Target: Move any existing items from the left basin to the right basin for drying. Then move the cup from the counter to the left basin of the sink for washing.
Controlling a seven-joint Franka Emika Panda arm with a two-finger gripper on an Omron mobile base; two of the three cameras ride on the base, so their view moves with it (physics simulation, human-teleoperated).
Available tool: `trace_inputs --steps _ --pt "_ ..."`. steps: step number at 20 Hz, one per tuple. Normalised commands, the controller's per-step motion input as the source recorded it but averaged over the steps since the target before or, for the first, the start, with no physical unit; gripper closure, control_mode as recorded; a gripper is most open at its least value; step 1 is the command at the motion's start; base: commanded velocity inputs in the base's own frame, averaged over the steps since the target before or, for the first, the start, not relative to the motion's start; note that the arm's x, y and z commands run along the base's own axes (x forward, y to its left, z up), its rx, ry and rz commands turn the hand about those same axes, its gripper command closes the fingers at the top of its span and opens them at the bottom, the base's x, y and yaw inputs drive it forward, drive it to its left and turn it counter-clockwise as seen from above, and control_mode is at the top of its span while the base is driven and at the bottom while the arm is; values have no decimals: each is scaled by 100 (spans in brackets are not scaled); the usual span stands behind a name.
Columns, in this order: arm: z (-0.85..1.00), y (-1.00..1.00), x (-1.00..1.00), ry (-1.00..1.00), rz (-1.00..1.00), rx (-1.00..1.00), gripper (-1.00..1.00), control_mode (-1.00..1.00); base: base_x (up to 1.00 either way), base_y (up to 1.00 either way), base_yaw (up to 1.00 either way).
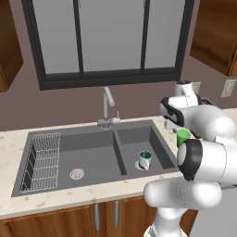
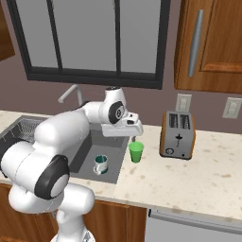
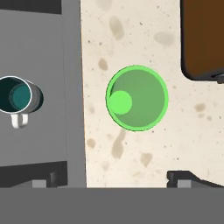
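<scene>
Fingers (image 3: pixel 190 177) spread above green cup (image 3: pixel 137 98) | mug (image 3: pixel 17 97) in right basin (image 1: pixel 149 139)

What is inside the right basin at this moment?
The white-grey mug stands upright in the right basin, partly over its silver drain, teal inside showing. The mug hides most of the drain.

Ahead of me a brown wall (image 1: pixel 69 106) carries a wide dark-framed window (image 1: pixel 111 39) with grey panes. Wooden upper cabinets (image 2: pixel 210 45) hang at either side, one with a long silver handle (image 2: pixel 194 42). Pale outlets (image 2: pixel 231 108) sit on the wall to the right. Wooden doors (image 1: pixel 69 222) run below the worktop.
</scene>
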Motion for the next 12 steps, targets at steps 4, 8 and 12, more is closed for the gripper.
trace_inputs --steps 4,8,12 --pt "-2 -2 0 0 0 0 -100 -100 0 0 0" --pt "-6 0 5 0 0 1 -100 -100 0 0 0" --pt "-6 0 5 0 0 2 -100 -100 0 0 0"
